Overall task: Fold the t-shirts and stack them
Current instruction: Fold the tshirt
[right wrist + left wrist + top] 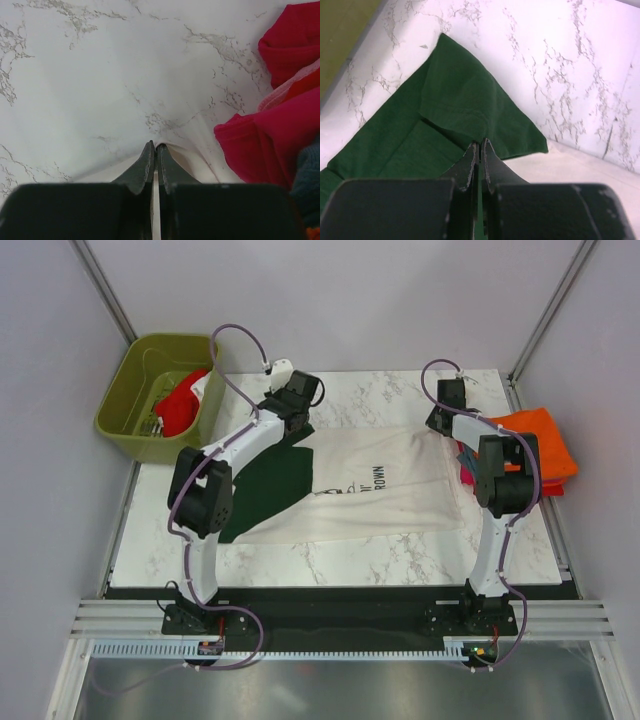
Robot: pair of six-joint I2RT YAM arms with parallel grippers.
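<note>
Cloth nearest you, toward six o'clock on the table (350,560), is the cream t-shirt (390,495), spread flat with its print facing up and a green sleeve (270,485) splayed out at nine o'clock; judge this one as barely started, since no fold shows in its body. Farther up, at the shirt's eleven o'clock corner, your left gripper (480,146) has its jaws pressed together on dark green cloth by the sleeve; at one o'clock your right gripper (155,146) is likewise pinched on the cream edge, which tents up to its tips. With both far corners held, the step in hand looks like your left gripper arranging the green cloth while the right holds still. At three o'clock, just beside the right arm, the orange t-shirt (540,435) lies on a pile with a red t-shirt (280,135) and a grey-blue t-shirt (307,182); that part seems done. Farthest off, at ten o'clock, the bin (120,430) holds red cloth (180,405) and something white; more folding probably waits there.
</note>
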